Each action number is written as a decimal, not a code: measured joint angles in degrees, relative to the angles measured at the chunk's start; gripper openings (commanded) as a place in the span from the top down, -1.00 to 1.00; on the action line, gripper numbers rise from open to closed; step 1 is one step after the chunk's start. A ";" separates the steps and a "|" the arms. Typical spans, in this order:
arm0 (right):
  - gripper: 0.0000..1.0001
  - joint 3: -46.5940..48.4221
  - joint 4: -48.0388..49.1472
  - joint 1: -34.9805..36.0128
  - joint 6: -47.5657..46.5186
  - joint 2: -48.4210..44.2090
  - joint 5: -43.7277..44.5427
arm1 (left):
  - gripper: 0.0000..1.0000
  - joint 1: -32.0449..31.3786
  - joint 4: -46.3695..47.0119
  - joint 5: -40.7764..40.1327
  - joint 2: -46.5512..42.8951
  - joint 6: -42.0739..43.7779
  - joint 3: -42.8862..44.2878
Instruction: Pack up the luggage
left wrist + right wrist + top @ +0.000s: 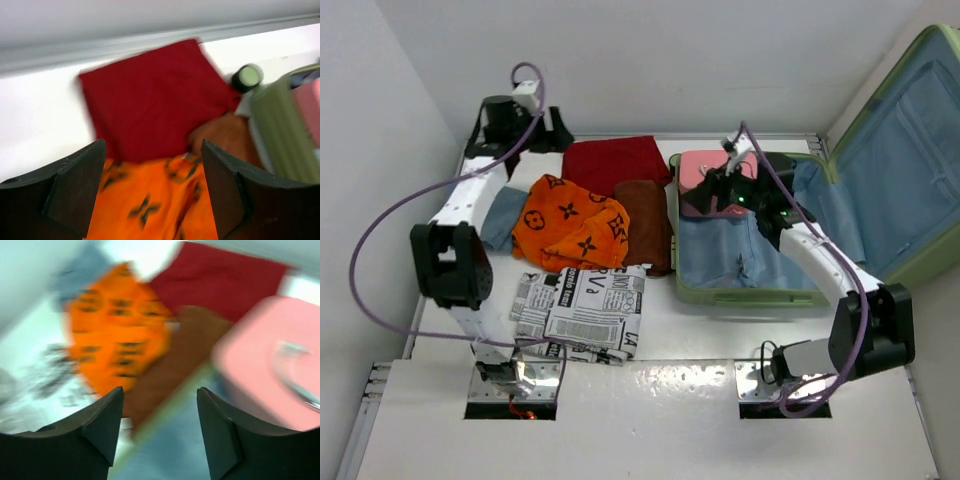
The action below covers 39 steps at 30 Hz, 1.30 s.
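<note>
The light-green luggage (740, 292) lies open at the right, lid (910, 150) raised, blue-grey lining showing. A small pink case (705, 168) sits in its far-left corner. My right gripper (705, 197) is open and empty above the luggage's left rim (170, 410), with the pink case (265, 355) to its right. My left gripper (555, 138) is open and empty at the back, over the orange patterned cloth (150, 200) and facing the red cloth (150, 95). The luggage's ribbed wall (285, 130) and a wheel (247, 77) show at the right of the left wrist view.
On the table left of the luggage lie a red cloth (615, 162), an orange patterned cloth (570, 225), a brown cloth (642, 225), a newsprint-patterned cloth (582, 310) and a blue-grey cloth (505, 215). Walls stand behind and to the left.
</note>
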 measured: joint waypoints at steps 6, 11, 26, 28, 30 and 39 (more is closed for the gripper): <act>-0.53 2.99 -9.55 13.22 11.87 4.17 -5.75 | -0.66 8.02 -1.33 -0.42 -11.52 0.24 -13.09; -0.59 1.81 -15.37 22.05 15.82 10.40 -6.05 | -0.71 12.68 -1.22 0.28 -18.40 -0.57 -19.04; -1.00 1.46 -26.56 39.04 12.46 13.29 16.22 | -0.84 21.20 0.87 3.41 -36.72 -5.66 -29.18; -1.00 3.61 -28.39 38.36 13.88 15.96 16.65 | -0.84 22.23 1.29 3.80 -37.24 -6.80 -29.33; -1.00 5.09 -29.49 37.44 15.63 18.34 16.31 | -0.84 23.04 2.21 4.11 -37.75 -8.07 -30.14; -0.93 9.18 -34.29 36.15 19.65 25.00 12.81 | -0.84 25.35 5.81 5.09 -36.30 -14.51 -32.04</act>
